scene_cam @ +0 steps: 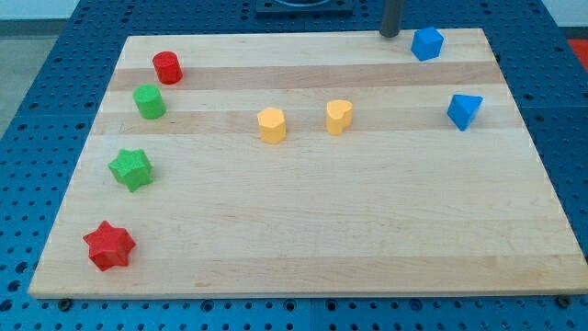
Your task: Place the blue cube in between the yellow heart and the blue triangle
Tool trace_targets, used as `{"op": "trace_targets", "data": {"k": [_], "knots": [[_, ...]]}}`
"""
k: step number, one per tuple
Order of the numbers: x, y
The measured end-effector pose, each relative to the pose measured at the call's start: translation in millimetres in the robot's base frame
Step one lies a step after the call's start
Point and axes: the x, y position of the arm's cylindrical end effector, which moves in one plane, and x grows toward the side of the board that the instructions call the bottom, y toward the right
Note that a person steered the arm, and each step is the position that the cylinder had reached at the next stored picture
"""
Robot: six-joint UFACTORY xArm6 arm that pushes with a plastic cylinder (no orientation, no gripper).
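The blue cube point(426, 43) sits near the top edge of the wooden board, at the view's upper right. The blue triangle point(464, 110) lies below and a little right of it. The yellow heart point(338, 117) stands near the board's middle, left of the triangle. My tip point(390, 34) is at the board's top edge, just left of the blue cube, with a small gap between them.
A yellow hexagon point(271, 125) stands left of the heart. Along the left side are a red cylinder point(167, 67), a green block point(149, 101), a green star point(131, 169) and a red star point(109, 245). The wooden board point(322, 230) lies on a blue perforated table.
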Motion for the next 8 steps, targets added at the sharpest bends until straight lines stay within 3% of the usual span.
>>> {"op": "trace_targets", "data": {"k": [2,5,7,8], "knots": [[0,111],[19,106],[19,46],[19,46]]}}
